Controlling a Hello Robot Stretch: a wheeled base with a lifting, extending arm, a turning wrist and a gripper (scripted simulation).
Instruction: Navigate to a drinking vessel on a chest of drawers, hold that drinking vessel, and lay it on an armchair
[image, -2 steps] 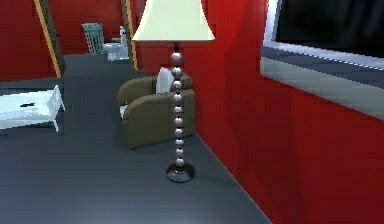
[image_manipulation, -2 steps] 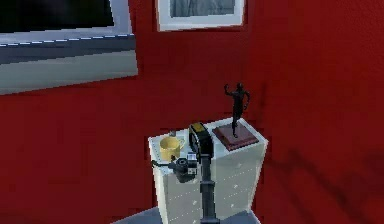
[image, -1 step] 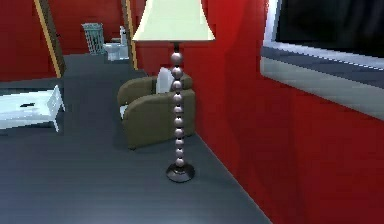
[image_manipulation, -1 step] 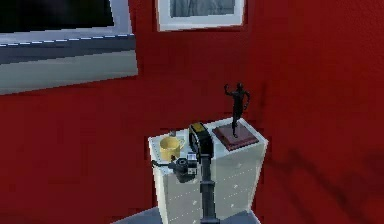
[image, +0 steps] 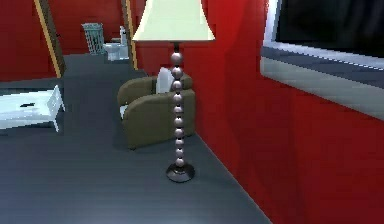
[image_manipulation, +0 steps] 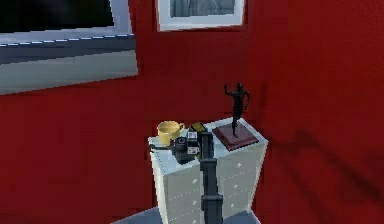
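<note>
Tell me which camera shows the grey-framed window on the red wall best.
The arm side view: the window faces the camera almost squarely, its dark pane and grey sill plain, though the picture's top and left edges cut it. The forward view catches the window at a steep slant at its right edge.

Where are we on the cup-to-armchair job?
Done: navigation. The chest of drawers is alongside and the arm stretches over its top. In hand: the grasp. The pincer is at the yellow cup standing on the chest, and I can't tell whether it holds it. Left: lift the cup, drive to the armchair ahead, lay it there.
</note>
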